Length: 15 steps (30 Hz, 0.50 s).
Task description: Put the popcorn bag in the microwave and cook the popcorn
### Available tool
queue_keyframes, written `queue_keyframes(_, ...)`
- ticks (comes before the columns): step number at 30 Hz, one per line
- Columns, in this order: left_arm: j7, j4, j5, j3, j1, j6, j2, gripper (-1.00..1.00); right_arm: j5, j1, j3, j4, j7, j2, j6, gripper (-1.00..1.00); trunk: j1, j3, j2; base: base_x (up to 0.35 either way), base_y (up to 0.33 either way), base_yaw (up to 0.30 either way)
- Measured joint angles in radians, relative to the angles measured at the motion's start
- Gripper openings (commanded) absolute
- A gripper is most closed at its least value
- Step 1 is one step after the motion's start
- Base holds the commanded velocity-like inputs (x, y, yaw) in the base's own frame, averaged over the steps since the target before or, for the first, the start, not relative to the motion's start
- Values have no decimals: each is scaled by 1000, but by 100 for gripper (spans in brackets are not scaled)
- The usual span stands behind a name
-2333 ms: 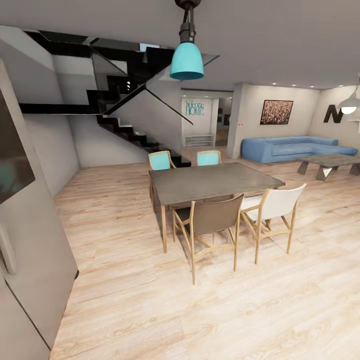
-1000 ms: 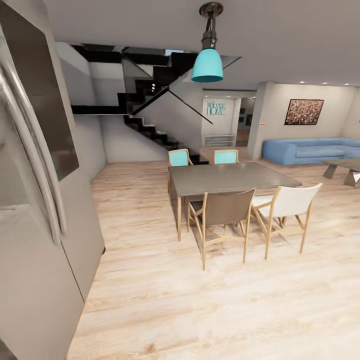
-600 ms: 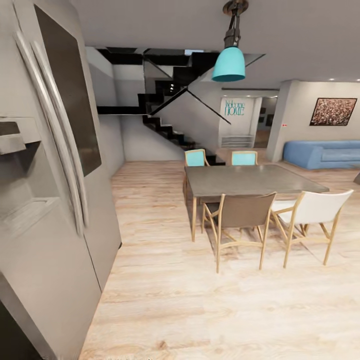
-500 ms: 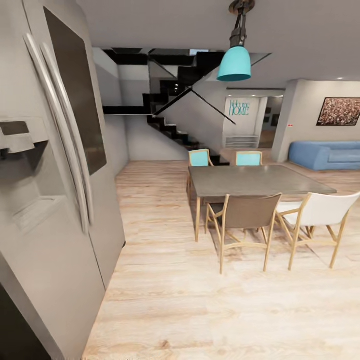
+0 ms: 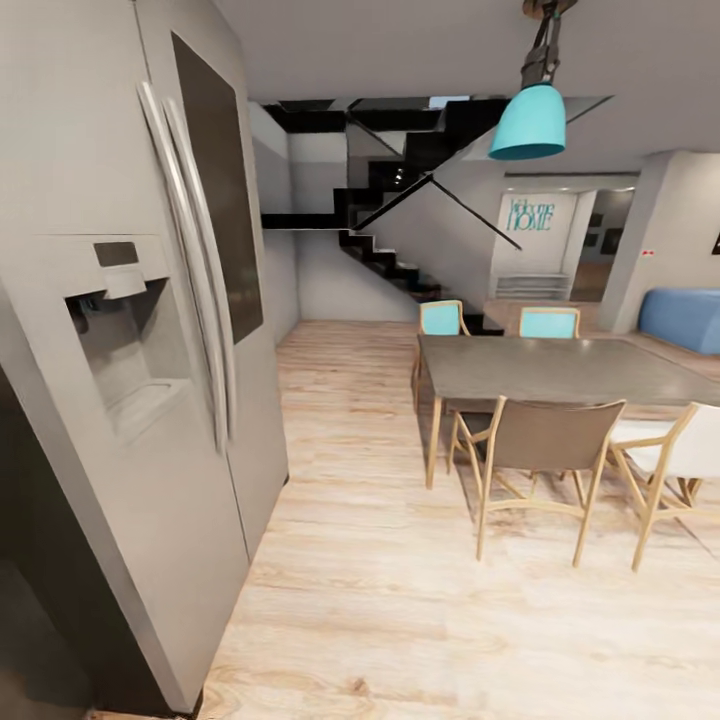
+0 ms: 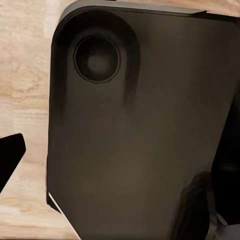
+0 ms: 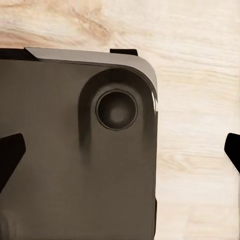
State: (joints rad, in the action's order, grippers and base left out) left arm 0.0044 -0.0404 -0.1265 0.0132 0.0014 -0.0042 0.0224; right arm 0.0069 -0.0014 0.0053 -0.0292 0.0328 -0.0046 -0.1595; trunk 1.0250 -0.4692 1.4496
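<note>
Popcorn bag and microwave are lying somewhere out of sight: you are swinging the head camera left, bringing the fridge closer and sliding the dining table right. Whether either gripper is wide or narrow, I cannot tell.

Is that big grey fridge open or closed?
Closed. Both doors of the fridge sit flush, their long handles side by side, with no gap showing inside.

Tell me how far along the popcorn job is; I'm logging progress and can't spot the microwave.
Nothing looks done yet. The head view shows a grey fridge close on the left, a dining table with chairs on the wooden floor, and a staircase behind. Both wrist views look down past the robot's dark base at the floor. Finding, loading and heating all remain.
</note>
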Motion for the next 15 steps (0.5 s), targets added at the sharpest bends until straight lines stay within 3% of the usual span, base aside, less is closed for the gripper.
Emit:
queue_keyframes(6,1,-1,-5,1,0,-1,0,100,0,0,-3,-1,0,0,0,100,0,0,0,0,0,279)
queue_keyframes(10,1,-1,-47,-1,0,0,0,100,0,0,0,0,0,2,0,100,0,0,0,0,0,279)
queue_keyframes(15,1,-1,-59,-2,0,-1,-1,100,0,0,0,0,0,0,0,100,0,0,0,0,0,279)
